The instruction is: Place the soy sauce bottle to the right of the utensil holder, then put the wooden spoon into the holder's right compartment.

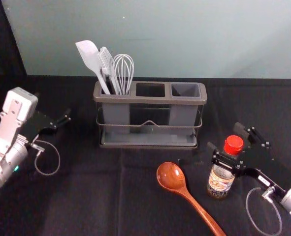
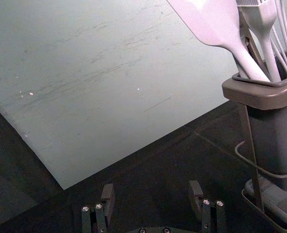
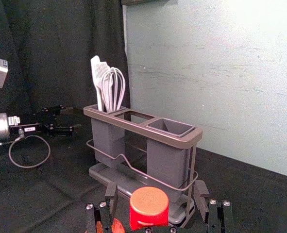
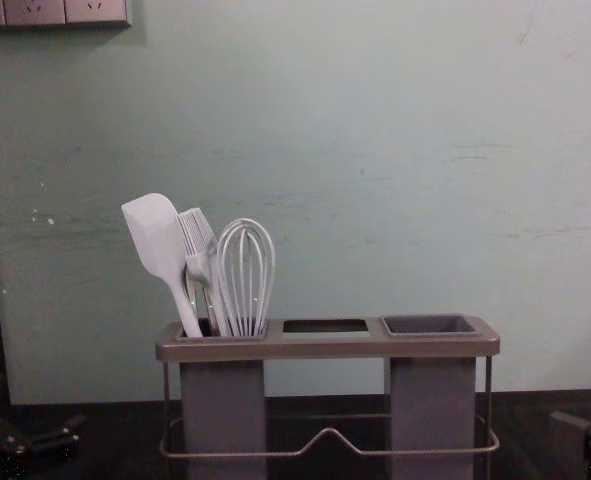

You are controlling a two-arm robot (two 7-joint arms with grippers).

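Note the soy sauce bottle (image 1: 220, 181), red cap uppermost, standing upright on the black-clothed bench (image 1: 86, 201), nearer than the utensil holder (image 1: 150, 101) and just beyond its right end. Observe around the bottle's upper part the right hand (image 1: 224, 136), released, with fingers spread on either side; in the right wrist view, see gaps flanking the red cap. Locate the wooden spoon (image 1: 171, 176) lying left of the bottle and in front of the holder, with bowl towards the holder and handle slanting towards the near right. Distinguish in the holder's left compartment a spatula (image 1: 88, 54), a basting brush (image 1: 106, 60) and a whisk (image 1: 124, 71), all heads up. Compare the right compartment (image 1: 185, 90), of grey plastic, set in the brown frame. Find the left hand (image 1: 61, 122) parked well apart from the holder's left end, likewise released, with fingers spread in the left wrist view.
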